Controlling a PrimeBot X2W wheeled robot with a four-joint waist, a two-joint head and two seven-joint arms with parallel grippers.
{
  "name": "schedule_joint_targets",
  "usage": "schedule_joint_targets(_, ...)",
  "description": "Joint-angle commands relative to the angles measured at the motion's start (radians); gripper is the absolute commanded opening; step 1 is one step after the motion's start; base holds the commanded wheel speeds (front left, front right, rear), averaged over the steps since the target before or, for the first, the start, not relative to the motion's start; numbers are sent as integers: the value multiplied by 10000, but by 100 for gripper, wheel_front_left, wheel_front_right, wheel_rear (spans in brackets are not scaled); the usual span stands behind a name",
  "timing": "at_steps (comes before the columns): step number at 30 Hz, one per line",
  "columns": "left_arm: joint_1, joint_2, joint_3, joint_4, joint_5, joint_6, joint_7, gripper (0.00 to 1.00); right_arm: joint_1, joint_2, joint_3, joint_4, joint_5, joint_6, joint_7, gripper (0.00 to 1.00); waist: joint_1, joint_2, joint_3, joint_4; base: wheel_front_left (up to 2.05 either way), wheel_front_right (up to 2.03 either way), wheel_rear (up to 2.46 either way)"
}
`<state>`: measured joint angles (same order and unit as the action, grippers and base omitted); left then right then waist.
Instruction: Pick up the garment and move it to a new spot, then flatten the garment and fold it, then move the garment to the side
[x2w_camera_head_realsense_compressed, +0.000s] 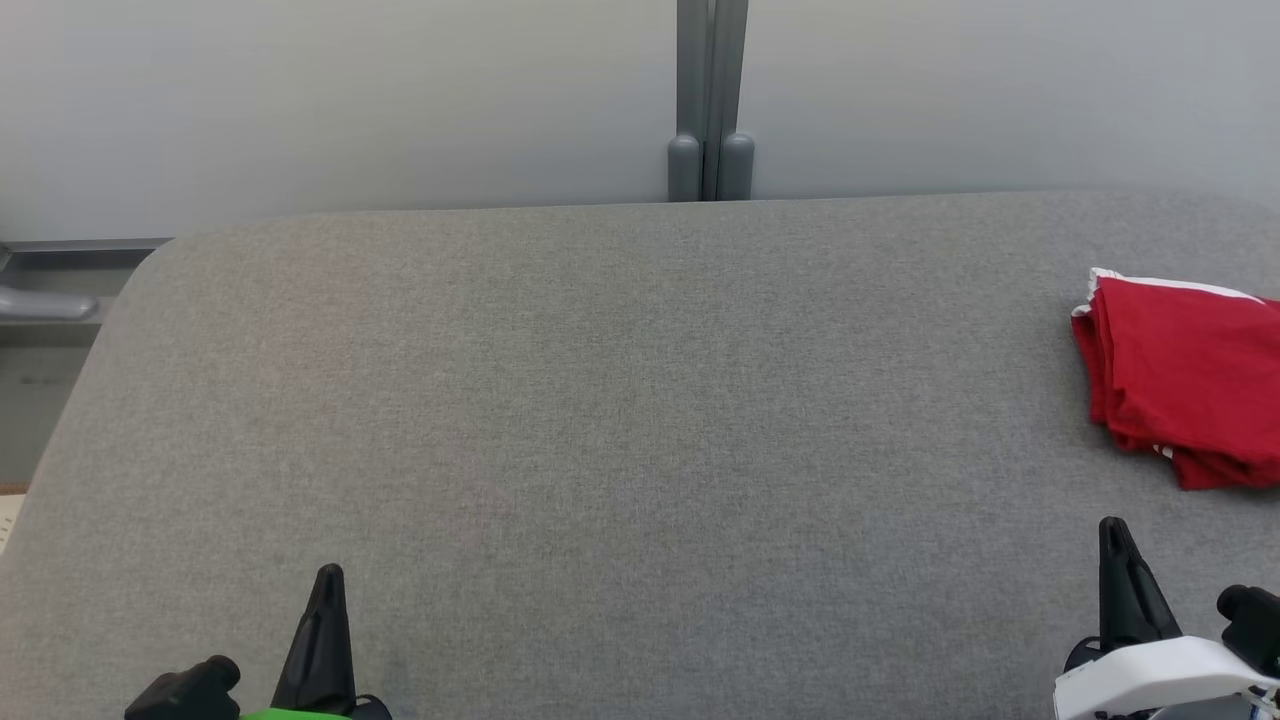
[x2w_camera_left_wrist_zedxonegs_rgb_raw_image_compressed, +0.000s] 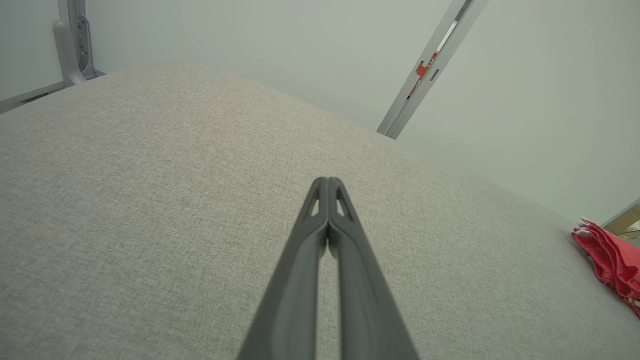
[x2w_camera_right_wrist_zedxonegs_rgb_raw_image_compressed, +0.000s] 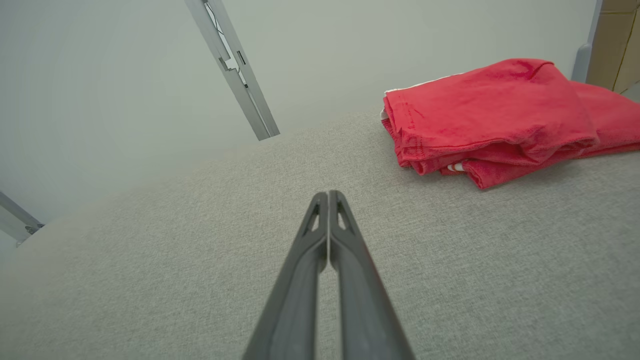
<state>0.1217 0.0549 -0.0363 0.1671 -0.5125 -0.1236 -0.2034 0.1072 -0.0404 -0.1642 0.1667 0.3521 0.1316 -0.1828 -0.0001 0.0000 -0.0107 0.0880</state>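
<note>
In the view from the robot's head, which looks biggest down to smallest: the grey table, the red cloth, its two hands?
1. grey table, by far.
2. red garment, cut off at the edge.
3. left hand and right hand: alike, both cropped, so unranked.

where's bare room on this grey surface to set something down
The grey table is bare from its left edge across the middle, back to the wall. Occupied only at the right edge, where the folded red garment lies.
</note>
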Motion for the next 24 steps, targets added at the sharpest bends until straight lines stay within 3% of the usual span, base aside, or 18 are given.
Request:
schedule_joint_targets(1,-339,111,48,-99,-463,-10,73,0,-302,-64,24,-97,478,-2,88,0,1,0,2,-11,0,0,0)
schedule_joint_targets(24,-966,250,255,163,-3880,-43,823,0,-884,-85,186,143,4180,-5,952,0,1,0,31,-194,0,0,0)
